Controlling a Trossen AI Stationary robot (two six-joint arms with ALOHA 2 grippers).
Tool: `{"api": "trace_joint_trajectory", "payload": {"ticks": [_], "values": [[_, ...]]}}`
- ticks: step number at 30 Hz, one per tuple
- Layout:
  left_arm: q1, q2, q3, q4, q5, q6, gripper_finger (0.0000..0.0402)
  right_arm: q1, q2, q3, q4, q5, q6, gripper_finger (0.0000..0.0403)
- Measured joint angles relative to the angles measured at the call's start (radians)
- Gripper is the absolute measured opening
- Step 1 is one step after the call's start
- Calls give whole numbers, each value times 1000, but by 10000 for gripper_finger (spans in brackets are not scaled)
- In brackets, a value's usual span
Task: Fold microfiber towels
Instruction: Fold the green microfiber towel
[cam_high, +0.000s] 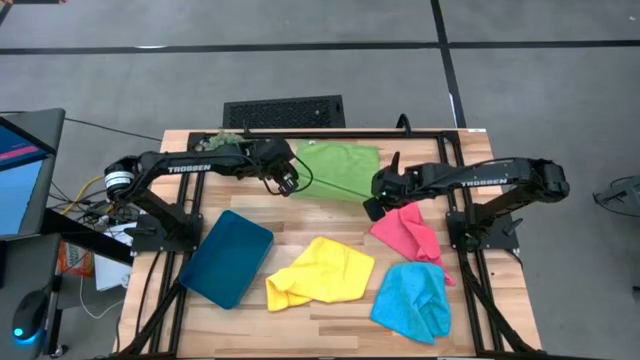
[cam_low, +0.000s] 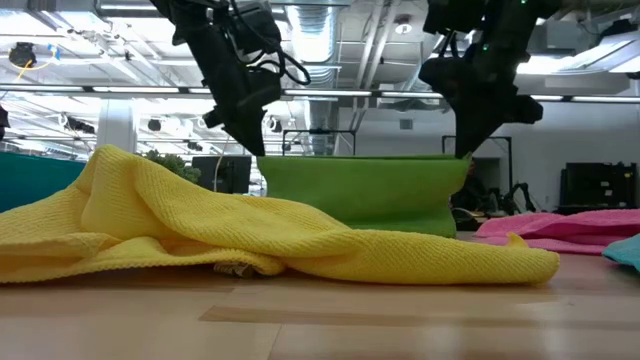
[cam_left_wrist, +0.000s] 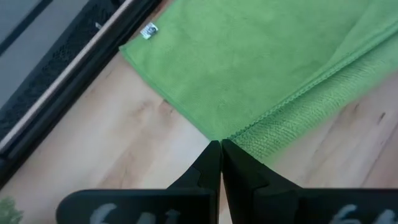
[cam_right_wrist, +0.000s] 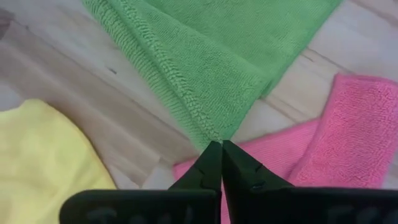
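My left gripper (cam_left_wrist: 221, 144) and right gripper (cam_right_wrist: 221, 144) each pinch a near corner of the green towel (cam_high: 338, 166) with fingers pressed together, the corners hidden between the tips, pink towel (cam_right_wrist: 348, 130) just beyond my right fingers.

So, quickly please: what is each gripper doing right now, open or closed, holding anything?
Left gripper: closed on one corner of the green towel.
Right gripper: closed on another corner of the same green towel.
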Motion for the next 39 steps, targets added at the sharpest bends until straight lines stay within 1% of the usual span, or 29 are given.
{"api": "trace_joint_trajectory", "payload": {"ticks": [4, 7, 13, 19, 21, 24, 26, 30, 34, 39], "values": [[6, 0, 0, 14, -64, 36, 0, -22, 0, 1, 5, 31, -11, 21], [21, 0, 0, 45, -79, 73, 0, -60, 0, 1, 4, 68, -40, 19], [62, 0, -1, 84, -64, 80, 0, -143, 4, 2, 7, 76, -123, 25], [86, 1, -77, 202, -25, 65, 0, -189, 4, 2, 12, 75, -173, 25], [88, 1, -103, 242, -28, 48, 0, -198, 4, 1, 23, 74, -177, 23], [88, 1, -114, 258, -50, 48, 0, -204, 4, 1, 30, 60, -172, 23], [88, 1, -114, 264, -55, 49, 0, -194, 1, 1, 29, 31, -145, 23], [73, -24, -104, 214, -15, 20, 0, -126, -24, 1, 20, 4, -93, 24], [20, -82, -74, 128, -15, -3, 0, -41, -61, -1, 8, 5, -34, 20], [-57, -144, -69, 64, -8, -60, 0, 53, -105, -1, -38, 25, 68, 20]]}}
